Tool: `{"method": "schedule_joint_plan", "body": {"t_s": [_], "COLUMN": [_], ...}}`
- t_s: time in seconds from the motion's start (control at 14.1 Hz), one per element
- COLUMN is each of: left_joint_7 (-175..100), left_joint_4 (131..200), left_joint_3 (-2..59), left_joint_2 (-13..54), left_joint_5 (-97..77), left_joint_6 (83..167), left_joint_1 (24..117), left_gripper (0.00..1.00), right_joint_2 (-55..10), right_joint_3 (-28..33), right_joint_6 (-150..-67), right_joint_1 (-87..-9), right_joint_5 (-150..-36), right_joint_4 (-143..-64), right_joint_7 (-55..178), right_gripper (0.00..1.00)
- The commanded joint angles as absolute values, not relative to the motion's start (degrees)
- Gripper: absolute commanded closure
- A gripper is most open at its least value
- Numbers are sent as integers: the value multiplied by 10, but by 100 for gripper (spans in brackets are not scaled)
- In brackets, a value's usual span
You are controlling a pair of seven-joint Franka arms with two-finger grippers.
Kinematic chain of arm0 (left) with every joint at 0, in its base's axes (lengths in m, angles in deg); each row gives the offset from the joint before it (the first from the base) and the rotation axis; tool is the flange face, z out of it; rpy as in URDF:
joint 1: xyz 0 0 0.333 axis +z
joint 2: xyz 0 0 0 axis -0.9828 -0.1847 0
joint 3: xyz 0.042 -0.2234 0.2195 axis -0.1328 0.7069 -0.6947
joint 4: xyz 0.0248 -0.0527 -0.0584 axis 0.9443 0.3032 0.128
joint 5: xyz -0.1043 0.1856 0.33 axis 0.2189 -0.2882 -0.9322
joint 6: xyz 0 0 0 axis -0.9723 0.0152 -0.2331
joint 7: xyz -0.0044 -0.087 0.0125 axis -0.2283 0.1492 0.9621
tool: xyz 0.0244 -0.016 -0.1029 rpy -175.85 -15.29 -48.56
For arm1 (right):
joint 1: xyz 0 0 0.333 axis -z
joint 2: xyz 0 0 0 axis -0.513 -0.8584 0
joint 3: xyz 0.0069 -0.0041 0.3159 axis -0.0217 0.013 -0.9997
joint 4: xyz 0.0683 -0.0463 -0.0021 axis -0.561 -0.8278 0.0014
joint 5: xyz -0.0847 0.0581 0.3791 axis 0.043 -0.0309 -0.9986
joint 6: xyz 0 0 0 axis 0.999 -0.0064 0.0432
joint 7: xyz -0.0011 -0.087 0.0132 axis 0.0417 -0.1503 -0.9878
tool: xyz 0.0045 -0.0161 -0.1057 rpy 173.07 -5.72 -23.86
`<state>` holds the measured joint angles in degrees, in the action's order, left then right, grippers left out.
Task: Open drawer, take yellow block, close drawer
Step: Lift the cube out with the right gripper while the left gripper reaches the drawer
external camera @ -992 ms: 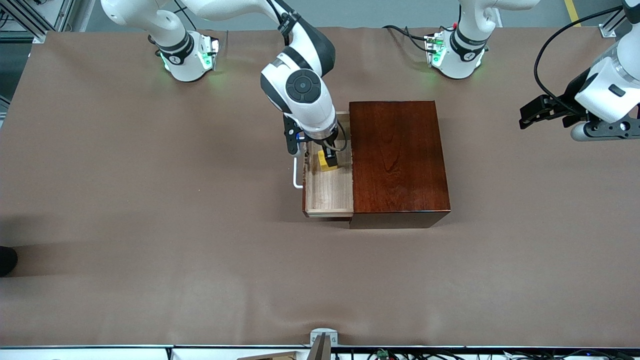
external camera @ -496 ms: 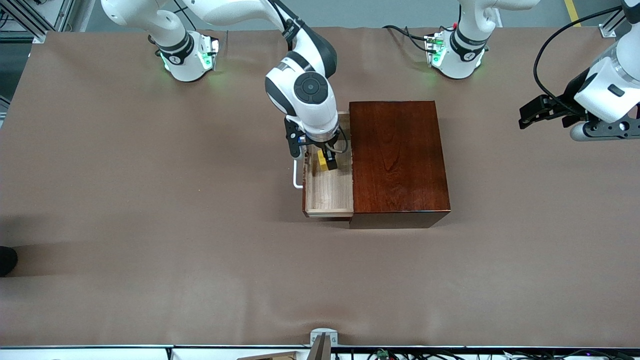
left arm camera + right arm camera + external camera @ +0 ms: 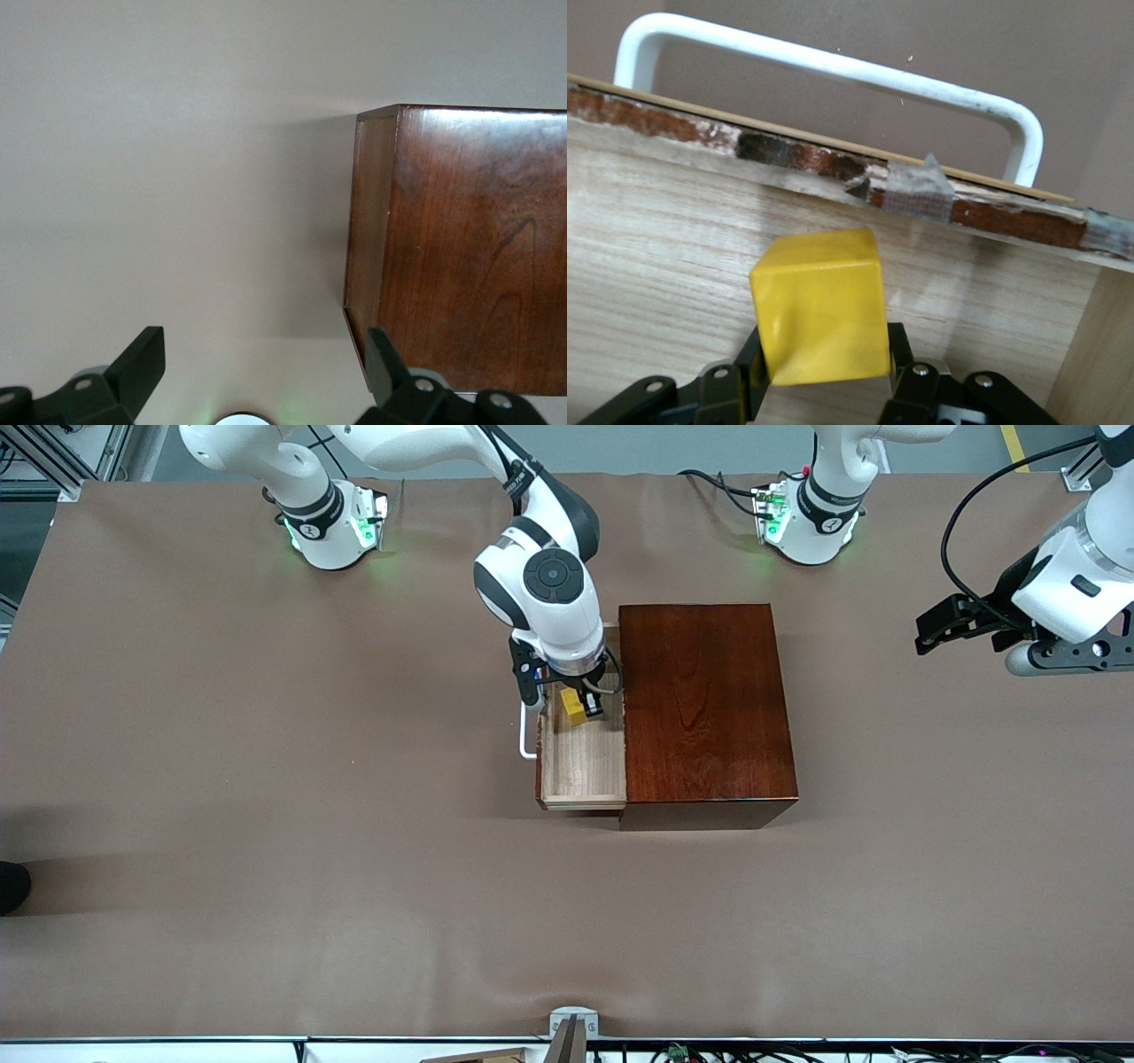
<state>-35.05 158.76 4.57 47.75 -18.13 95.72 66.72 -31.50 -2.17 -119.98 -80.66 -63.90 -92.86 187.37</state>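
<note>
The dark reddish-brown box (image 3: 704, 704) stands mid-table. Its drawer (image 3: 585, 766) is pulled out toward the right arm's end, with pale wood inside and a white bar handle (image 3: 526, 735). My right gripper (image 3: 580, 707) is shut on the yellow block (image 3: 573, 706) and holds it in the drawer. In the right wrist view the block (image 3: 821, 305) sits between the fingers, with the handle (image 3: 833, 66) and the drawer's front wall (image 3: 833, 164) ahead. My left gripper (image 3: 926, 638) is open and waits in the air over the left arm's end of the table; its wrist view shows the box (image 3: 461, 239).
The table (image 3: 266, 779) is covered in brown cloth. The two arm bases (image 3: 332, 522) (image 3: 806, 522) stand along the edge farthest from the front camera. A small metal bracket (image 3: 571, 1027) sits at the nearest edge.
My right gripper has come down a little, closed on the yellow block and shifted slightly toward the box. The left arm has barely moved.
</note>
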Motion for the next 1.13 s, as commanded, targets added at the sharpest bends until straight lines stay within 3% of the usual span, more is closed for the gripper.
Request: {"method": "schedule_joint_plan", "body": {"t_s": [0.0, 0.28, 0.71, 1.06], "left_joint_7": [-343, -343, -343, -342], "left_joint_4": [1598, 1598, 1598, 1597], "left_joint_3": [47, 50, 51, 52], "left_joint_2": [485, 485, 480, 476], "left_joint_5": [-189, -189, -189, -189], "left_joint_6": [972, 974, 979, 979], "left_joint_1": [664, 664, 664, 662], "left_gripper": [0, 0, 0, 0], "right_joint_2": [-305, -297, -281, -217], "right_joint_3": [-18, -16, -18, -17], "right_joint_6": [-1199, -1178, -1002, -917], "right_joint_1": [-808, -799, -737, -667], "right_joint_5": [-634, -635, -639, -641], "right_joint_4": [-923, -894, -817, -808], "right_joint_7": [1870, 1871, 1761, 1592], "right_gripper": [100, 100, 100, 100]}}
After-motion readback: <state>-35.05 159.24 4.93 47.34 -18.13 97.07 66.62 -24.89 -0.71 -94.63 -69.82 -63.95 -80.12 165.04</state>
